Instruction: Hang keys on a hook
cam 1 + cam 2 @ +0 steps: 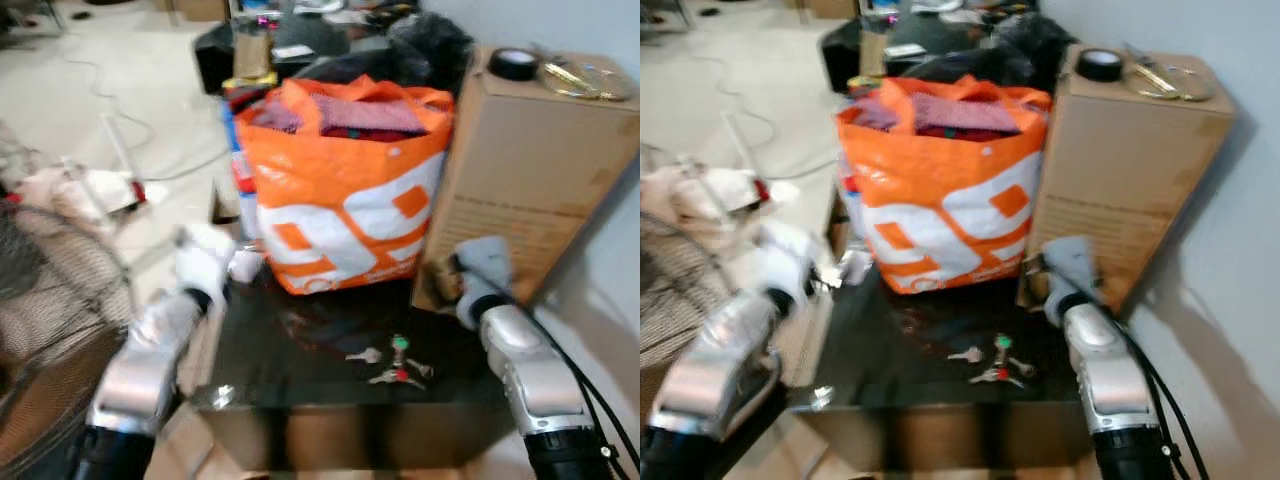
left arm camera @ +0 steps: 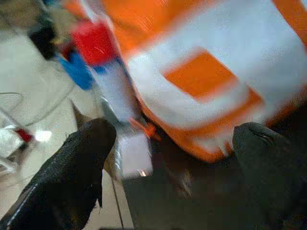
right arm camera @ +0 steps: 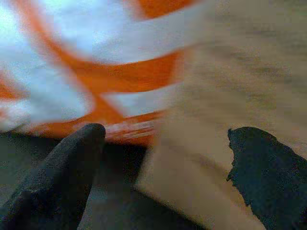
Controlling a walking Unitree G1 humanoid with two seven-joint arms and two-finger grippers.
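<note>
A small bunch of keys (image 1: 392, 364) lies flat on the dark table (image 1: 300, 385), near its front edge, before an orange-and-white bag (image 1: 345, 195) and a cardboard box (image 1: 530, 170). Both arms hover with fingers spread wide and empty — left gripper (image 2: 172, 158) by the bag's corner, right gripper (image 3: 163, 163) at the box. The keys look light, hard and slippery, best pinched by the ring; open room lies toward the front and left.
</note>
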